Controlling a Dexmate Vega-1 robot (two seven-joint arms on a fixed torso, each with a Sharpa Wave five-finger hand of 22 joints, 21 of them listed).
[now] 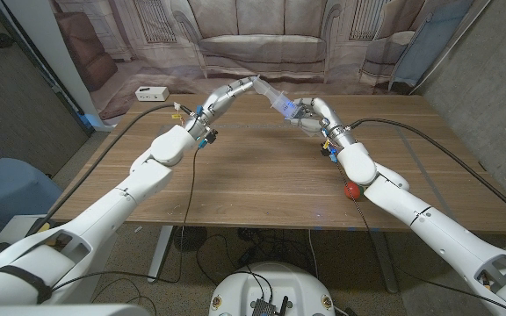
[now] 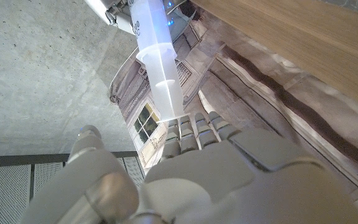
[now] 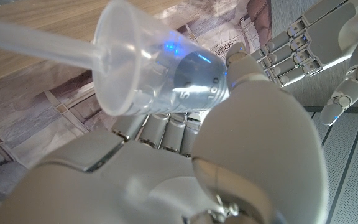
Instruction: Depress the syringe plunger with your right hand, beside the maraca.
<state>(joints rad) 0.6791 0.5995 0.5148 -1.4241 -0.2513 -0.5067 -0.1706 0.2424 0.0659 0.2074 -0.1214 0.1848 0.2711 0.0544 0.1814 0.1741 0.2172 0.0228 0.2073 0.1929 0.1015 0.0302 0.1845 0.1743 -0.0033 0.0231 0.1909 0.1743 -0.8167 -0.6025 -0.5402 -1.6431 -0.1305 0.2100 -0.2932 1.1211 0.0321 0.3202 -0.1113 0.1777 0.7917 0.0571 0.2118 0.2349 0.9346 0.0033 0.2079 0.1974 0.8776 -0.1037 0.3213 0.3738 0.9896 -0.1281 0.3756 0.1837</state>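
Wooden table [image 1: 262, 184] carried a red maraca [image 1: 350, 191] near its front right part, just beside the right forearm, a white power strip [image 1: 151, 93] at the far left corner, and black cables [image 1: 191, 189] that ran across the top to the front edge.

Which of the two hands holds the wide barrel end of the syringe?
The right hand holds the wide barrel end of the syringe, the end with printed numbers. The left hand is open near the thin plunger end.
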